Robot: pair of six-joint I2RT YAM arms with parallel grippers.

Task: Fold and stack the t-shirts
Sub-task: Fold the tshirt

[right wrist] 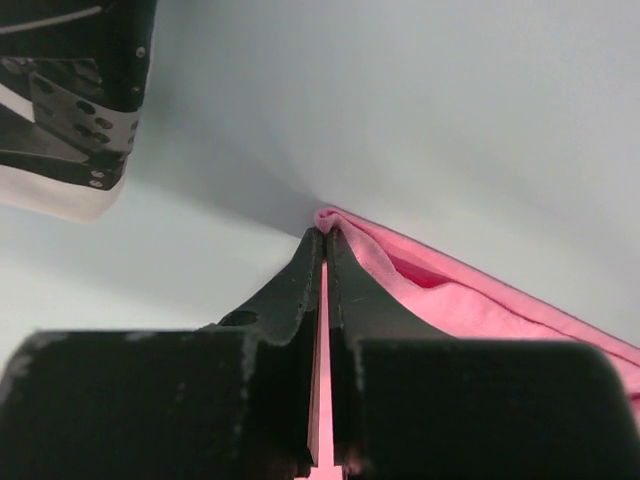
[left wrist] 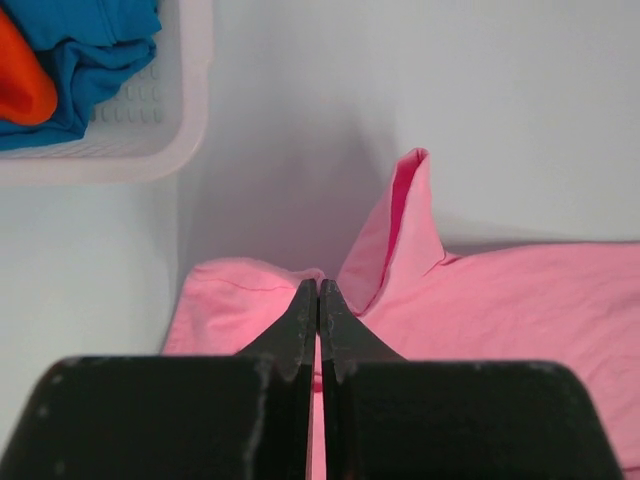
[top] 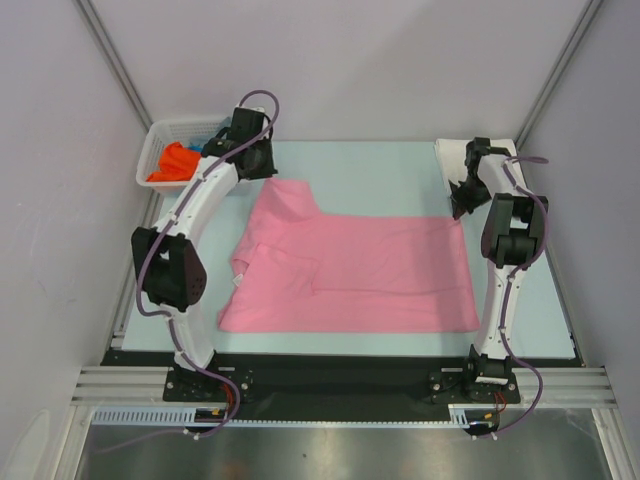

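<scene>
Now the pink t-shirt (top: 350, 270) lies mostly flat on the surface (top: 380, 165), its long side running left to right. The left claw (left wrist: 318, 290) pinches its far left corner, and the right claw (right wrist: 327, 238) pinches its far right corner. The rest of the shirt lies on the near side of both, so the fold likely comes that way.

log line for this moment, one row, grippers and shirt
pink t-shirt: mostly spread on table | left gripper: shut on its far left corner | right gripper: shut on its far right corner
</scene>
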